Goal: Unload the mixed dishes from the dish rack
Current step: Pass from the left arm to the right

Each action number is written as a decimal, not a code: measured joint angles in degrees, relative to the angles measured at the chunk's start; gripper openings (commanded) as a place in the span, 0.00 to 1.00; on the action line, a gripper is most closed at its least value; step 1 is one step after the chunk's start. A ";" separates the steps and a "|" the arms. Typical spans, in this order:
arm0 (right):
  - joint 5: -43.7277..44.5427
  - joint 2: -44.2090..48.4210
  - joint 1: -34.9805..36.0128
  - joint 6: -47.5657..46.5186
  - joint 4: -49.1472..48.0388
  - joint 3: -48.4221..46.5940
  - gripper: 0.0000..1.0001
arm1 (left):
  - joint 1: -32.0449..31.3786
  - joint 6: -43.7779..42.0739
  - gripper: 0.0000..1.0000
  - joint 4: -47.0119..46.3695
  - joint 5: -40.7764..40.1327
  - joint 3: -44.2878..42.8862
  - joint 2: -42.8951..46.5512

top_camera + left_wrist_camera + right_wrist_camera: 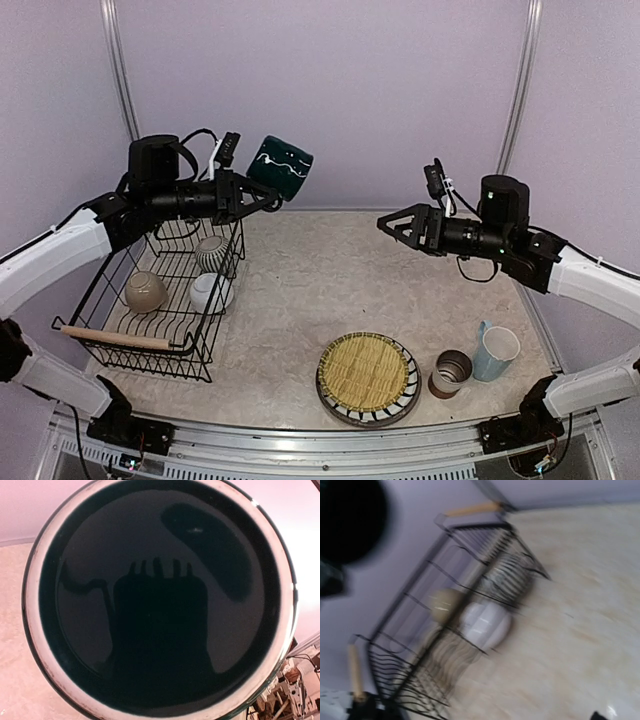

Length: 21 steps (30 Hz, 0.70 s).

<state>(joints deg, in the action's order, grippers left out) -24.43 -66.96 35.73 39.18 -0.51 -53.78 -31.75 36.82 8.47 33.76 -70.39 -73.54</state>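
My left gripper [263,194] is shut on the dark green mug [282,167] and holds it in the air past the far right corner of the dish rack [110,300]. In the left wrist view the dark green mug [160,600] fills the frame as a dark round face with a pale rim, and my fingers are hidden. The rack holds a beige bowl [146,291], a white bowl [210,292] and a grey-striped pot [212,253]. My right gripper [392,229] hangs open and empty above the middle of the table. The blurred right wrist view shows the dish rack [410,610] and the white bowl [485,625].
At the table's front, a yellow woven mat [367,370] lies on the striped plate [400,408]. To its right stand a brown-white cup [450,372] and a light blue mug [495,352]. The rack's near wooden handle [115,339] lies close to the left arm's base.
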 measured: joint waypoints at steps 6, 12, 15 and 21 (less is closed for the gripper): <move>-4.44 0.55 0.39 2.86 -11.30 2.60 0.95 | -6.40 4.72 0.00 -9.11 3.56 -0.42 -11.54; -6.38 0.85 0.92 5.73 -19.87 4.15 0.84 | -9.25 11.39 0.00 -18.80 7.26 -1.31 -19.47; -7.04 0.39 0.92 7.61 -23.37 4.83 0.79 | -10.43 14.27 0.00 -23.37 8.76 -2.05 -22.25; -8.33 -2.08 1.01 12.20 -30.47 6.64 0.71 | -12.35 16.98 0.00 -28.63 10.97 -3.30 -25.81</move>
<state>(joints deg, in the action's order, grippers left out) -32.75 -69.04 36.73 51.37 -30.98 -47.13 -44.10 53.80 -20.16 44.73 -73.69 -99.35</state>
